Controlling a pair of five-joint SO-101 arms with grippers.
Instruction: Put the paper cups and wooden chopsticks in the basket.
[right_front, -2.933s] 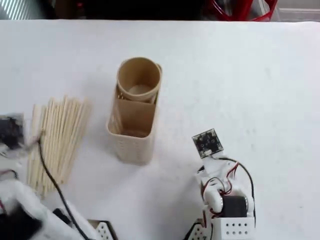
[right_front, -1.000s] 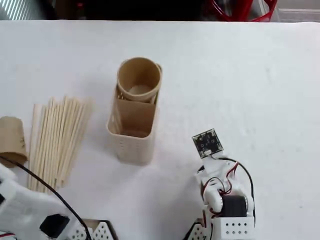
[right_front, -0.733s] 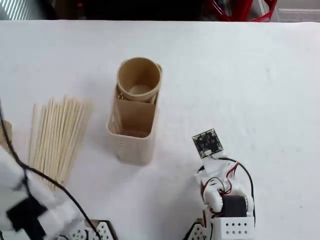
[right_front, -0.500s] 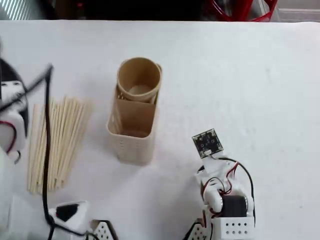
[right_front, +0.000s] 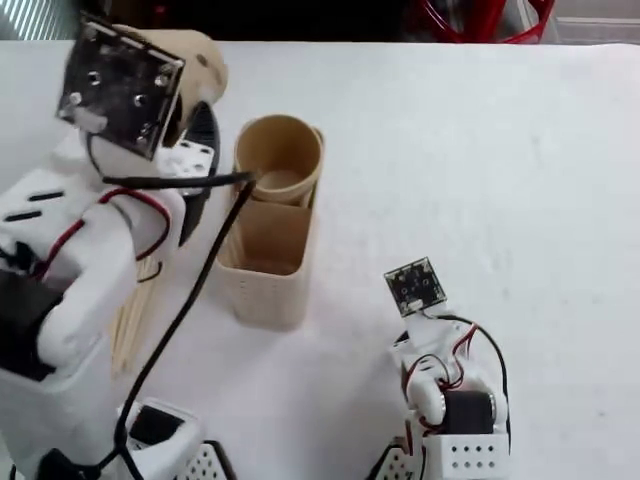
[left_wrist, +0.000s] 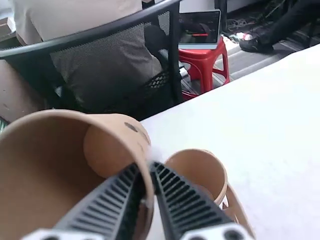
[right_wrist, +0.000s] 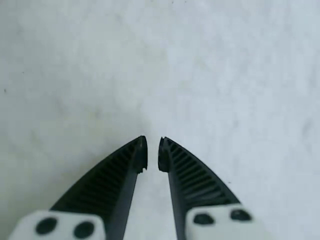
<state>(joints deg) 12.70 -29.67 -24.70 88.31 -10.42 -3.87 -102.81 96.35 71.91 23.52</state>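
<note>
Gripper status first: left gripper is clamped on the wall of the held cup, with one finger inside the mouth and the other outside. In the high view we see this paper cup up off the table, tipped on its side, near the far edge and just beyond the basket on the left.

We see a second cup standing upright in the far end of the basket, mouth up.

Wooden chopsticks lie flat on the table left of the basket (mostly hidden under the left arm, we only get a sliver).

Right gripper is pinched together to a hairline gap, gripping nothing, pointed down at bare tabletop. Right arm sits folded at the near edge, to the right of the basket and well apart from it.

Behind the held cup in the left wrist view we see a black mesh chair.
</note>
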